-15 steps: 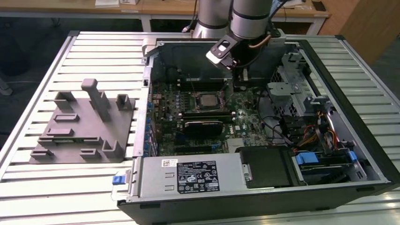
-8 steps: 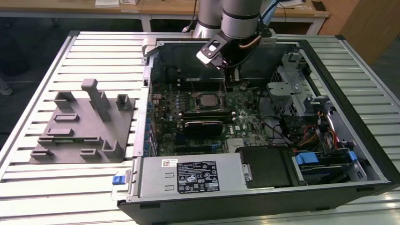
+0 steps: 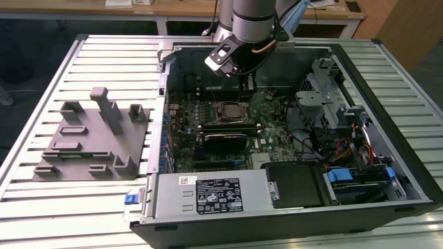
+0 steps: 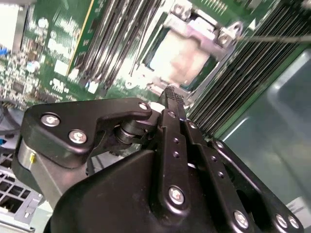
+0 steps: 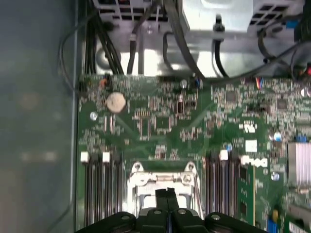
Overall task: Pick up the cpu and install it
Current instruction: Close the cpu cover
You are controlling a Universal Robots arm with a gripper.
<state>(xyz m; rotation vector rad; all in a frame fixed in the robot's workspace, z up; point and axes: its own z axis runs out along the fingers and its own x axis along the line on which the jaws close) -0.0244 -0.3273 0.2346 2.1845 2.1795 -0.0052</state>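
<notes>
Exterior view: the pincer (image 3: pixel 247 89) hangs inside the open case (image 3: pixel 387 171), with the cpu (image 3: pixel 231 110) just below its tips on the motherboard (image 3: pixel 273 135).

Second wrist view: the fingers (image 4: pixel 167 131) are squeezed together with nothing between them. The pale cpu top (image 4: pixel 182 58) lies right past the tips, inside the socket frame (image 4: pixel 209 31).

First wrist view: the narrow tips sit over that frame, with memory slots (image 5: pixel 99 189) on either side.

My worry is that if those tips come down off-centre, they'd tilt the chip and mash the socket pins, or catch on the frame's edge. I can't tell whether the frame is latched.
</notes>
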